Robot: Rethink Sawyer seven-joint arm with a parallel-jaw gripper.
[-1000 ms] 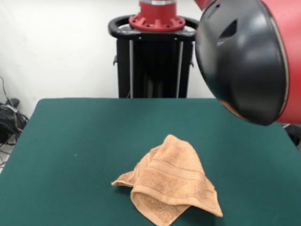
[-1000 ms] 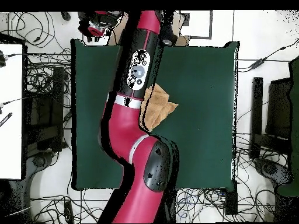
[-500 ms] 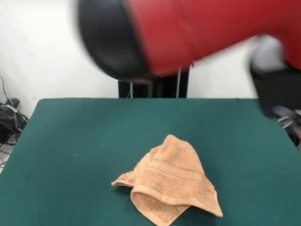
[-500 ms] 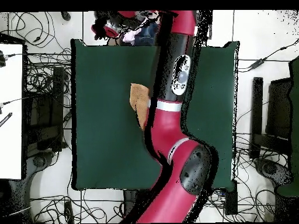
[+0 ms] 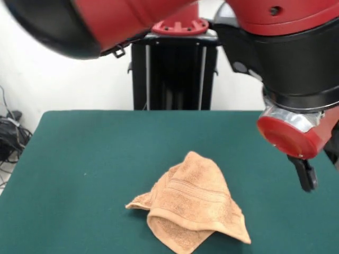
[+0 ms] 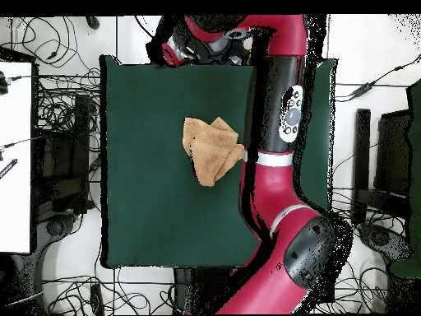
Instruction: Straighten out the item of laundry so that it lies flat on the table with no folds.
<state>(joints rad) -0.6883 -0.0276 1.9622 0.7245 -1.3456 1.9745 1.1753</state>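
**Towel crumpled on the table, arm off to one side**

Jaws cannot be judged apart or together: the gripper [image 5: 306, 174] shows only as a dark tip below the red wrist, hanging above the table [image 5: 79, 159] and clear of the cloth. On the green top lies the towel [image 5: 193, 203], bunched and folded over itself, one woven band visible across it. Overhead, the towel [image 6: 212, 149] sits just beside the red arm [image 6: 284, 140], near the table's middle.

White wall [image 5: 63, 79] behind; pale floor [image 6: 66, 271] strewn with black cables [image 6: 49, 239].
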